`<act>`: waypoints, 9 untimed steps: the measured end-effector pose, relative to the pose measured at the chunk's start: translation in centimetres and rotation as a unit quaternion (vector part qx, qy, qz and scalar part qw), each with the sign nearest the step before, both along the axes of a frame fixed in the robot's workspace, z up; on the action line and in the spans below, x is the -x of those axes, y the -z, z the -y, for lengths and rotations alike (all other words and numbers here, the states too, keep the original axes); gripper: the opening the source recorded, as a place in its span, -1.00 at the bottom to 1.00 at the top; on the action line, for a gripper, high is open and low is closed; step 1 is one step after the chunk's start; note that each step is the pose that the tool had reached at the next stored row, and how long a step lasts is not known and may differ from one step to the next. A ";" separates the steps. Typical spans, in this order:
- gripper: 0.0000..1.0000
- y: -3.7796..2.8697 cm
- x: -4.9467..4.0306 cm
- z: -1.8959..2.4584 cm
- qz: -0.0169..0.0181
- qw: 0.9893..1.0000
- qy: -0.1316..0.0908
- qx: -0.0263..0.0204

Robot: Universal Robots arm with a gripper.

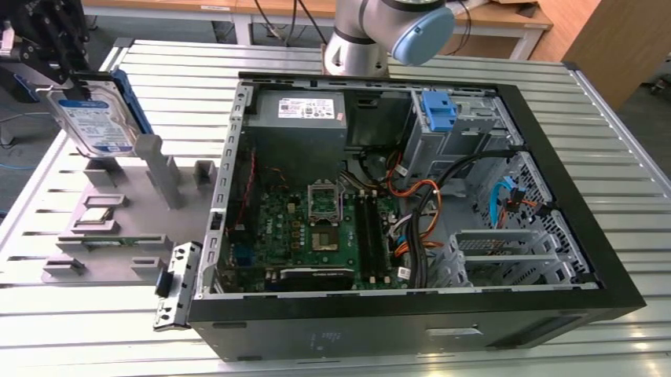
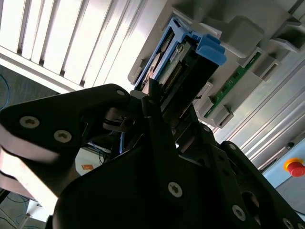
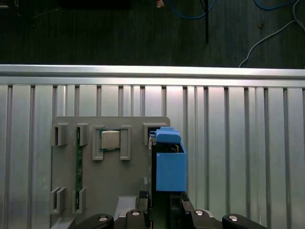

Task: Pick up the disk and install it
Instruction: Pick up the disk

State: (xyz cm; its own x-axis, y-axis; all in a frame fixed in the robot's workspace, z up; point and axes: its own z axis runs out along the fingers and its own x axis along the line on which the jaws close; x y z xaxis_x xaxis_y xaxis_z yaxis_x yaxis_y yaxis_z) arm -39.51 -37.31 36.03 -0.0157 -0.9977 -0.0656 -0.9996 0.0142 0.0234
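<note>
counted on the slatted metal table [image 1: 346,59]: one disk [image 1: 97,118], one gripper [image 1: 71,78], one grey fixture tray [image 1: 126,271], one open computer case [image 1: 419,314], one blue bracket [image 1: 438,110] atop the case's drive cage, one processor chip [image 1: 97,217] and one memory stick [image 1: 110,241] seated in the tray's slots, plus one red button [image 2: 296,167] at a corner of the second wrist view. as for the gripper: clenched on the disk, grasping it by its upper end, with a black finger [image 2: 190,124] pressed against each flat side in the second wrist view. as for the disk: hangs straight below the gripper, on edge and slightly tilted, white-and-blue label turned toward the exterior camera and blue carrier rim running along the far edge. sits at the exterior view's left, well apart from the case, with its lower end just over the tray's upright posts; cannot tell whether touching them. in the first wrist view, shows its blue end handle pointing away from the gripper, over the tray's edge and just beside the slot with the processor chip. as for the arm: stands with its base joint [image 1: 367,31] beyond the case's far wall, and comes down with the wrist from the upper corner at the exterior view's left, pointing downward onto the disk.
</note>
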 end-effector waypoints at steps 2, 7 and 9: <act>-0.30 -0.13 0.00 0.00 0.000 1.000 0.000 0.000; -0.30 -0.28 0.00 0.00 0.000 1.000 0.000 0.000; -0.30 -0.34 0.01 0.00 0.000 1.000 0.000 0.000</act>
State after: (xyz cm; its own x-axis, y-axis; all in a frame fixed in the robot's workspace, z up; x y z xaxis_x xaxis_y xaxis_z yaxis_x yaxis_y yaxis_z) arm -39.52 -37.32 36.37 -0.0157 -0.9977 -0.0657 -0.9996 0.0142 0.0236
